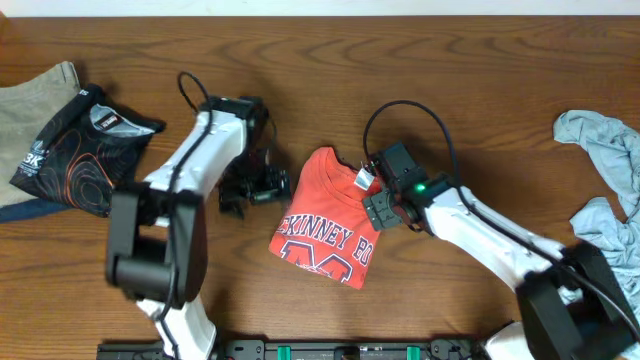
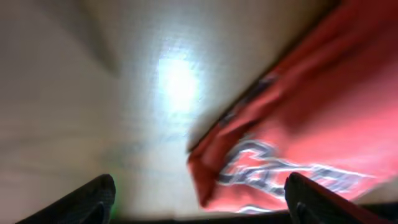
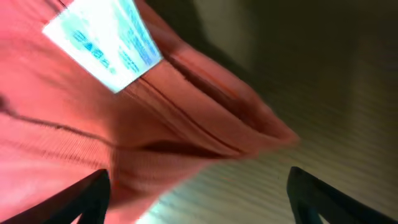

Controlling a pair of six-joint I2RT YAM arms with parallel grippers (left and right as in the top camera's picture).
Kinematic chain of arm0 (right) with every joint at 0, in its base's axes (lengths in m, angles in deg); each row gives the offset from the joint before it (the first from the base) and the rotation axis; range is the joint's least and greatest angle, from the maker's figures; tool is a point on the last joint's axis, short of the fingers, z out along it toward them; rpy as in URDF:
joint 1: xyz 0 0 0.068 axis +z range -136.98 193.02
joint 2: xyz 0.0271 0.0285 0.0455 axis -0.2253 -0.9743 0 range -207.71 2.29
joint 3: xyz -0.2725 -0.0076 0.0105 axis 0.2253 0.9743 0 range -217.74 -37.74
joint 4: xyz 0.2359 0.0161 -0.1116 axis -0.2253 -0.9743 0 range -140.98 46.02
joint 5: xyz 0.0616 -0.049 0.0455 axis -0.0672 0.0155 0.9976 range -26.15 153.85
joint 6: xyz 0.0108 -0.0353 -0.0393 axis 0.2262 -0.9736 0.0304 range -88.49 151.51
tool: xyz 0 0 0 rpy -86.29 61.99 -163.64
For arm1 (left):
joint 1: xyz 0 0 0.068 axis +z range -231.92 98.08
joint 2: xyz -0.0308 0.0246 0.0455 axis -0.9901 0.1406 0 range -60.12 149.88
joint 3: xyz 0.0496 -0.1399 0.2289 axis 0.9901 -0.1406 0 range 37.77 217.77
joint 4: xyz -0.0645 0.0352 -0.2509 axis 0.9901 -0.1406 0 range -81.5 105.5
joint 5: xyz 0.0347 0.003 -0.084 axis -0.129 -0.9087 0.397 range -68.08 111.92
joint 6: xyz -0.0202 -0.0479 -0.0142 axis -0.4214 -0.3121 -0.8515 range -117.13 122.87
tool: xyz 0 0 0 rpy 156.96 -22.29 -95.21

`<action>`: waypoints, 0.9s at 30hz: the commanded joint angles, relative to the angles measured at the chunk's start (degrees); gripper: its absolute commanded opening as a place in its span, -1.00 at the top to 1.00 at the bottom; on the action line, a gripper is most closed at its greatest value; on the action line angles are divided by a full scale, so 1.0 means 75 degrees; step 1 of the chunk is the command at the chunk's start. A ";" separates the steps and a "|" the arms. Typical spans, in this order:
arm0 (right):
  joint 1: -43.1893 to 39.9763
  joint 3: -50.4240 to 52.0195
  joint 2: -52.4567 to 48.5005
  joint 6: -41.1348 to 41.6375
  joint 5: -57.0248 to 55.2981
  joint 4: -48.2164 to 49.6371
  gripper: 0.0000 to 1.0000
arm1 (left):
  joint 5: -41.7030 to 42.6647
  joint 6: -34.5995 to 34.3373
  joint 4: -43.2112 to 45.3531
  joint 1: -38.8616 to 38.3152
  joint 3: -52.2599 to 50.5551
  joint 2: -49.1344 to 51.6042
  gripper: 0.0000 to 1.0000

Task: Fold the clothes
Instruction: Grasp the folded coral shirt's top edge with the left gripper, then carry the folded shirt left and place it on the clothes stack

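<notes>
A folded red T-shirt (image 1: 325,225) with white lettering lies at the table's middle. Its white neck tag (image 1: 364,180) shows near the top right. My left gripper (image 1: 262,186) is open and empty just left of the shirt; its wrist view shows the shirt's lower left corner (image 2: 298,155) ahead, blurred. My right gripper (image 1: 380,208) is open at the shirt's right edge; its wrist view shows the collar fold (image 3: 205,106) and tag (image 3: 106,40) close up, nothing between the fingers.
A folded black patterned shirt (image 1: 85,145) lies on a tan garment (image 1: 30,110) at the far left. A crumpled light blue garment (image 1: 610,160) lies at the right edge. Bare wood lies between them.
</notes>
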State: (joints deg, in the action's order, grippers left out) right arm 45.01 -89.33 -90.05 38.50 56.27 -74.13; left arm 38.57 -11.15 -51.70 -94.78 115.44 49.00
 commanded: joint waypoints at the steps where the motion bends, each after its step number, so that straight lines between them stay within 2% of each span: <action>1: -0.0082 -0.0178 0.0924 -0.0050 -0.0364 -0.0181 -0.84 | 0.0122 0.0501 0.0423 0.0041 0.0291 -0.0699 -0.96; 5: -0.0143 -0.0178 0.1865 -0.0050 -0.0358 -0.0766 -0.94 | 0.0239 0.1268 0.1239 0.0041 0.0289 -0.0833 -0.96; 11: -0.0143 -0.0178 0.2853 0.0009 -0.0332 -0.1912 -0.98 | 0.1853 0.2973 0.1932 0.0041 0.0283 -0.0423 -0.96; 20: -0.0143 -0.0175 0.3477 0.0239 -0.0335 -0.2865 -0.99 | 0.2037 0.3005 0.2821 0.0032 0.0283 0.0679 -0.96; 27: -0.0143 -0.0175 0.3477 0.0326 -0.0338 -0.2981 -0.98 | 0.3488 0.2978 0.2760 -0.0070 0.0277 0.1664 -0.96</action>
State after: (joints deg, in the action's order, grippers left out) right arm 44.99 -89.85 -64.50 39.90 54.55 -96.45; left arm 58.63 10.40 -30.48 -94.74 117.65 58.44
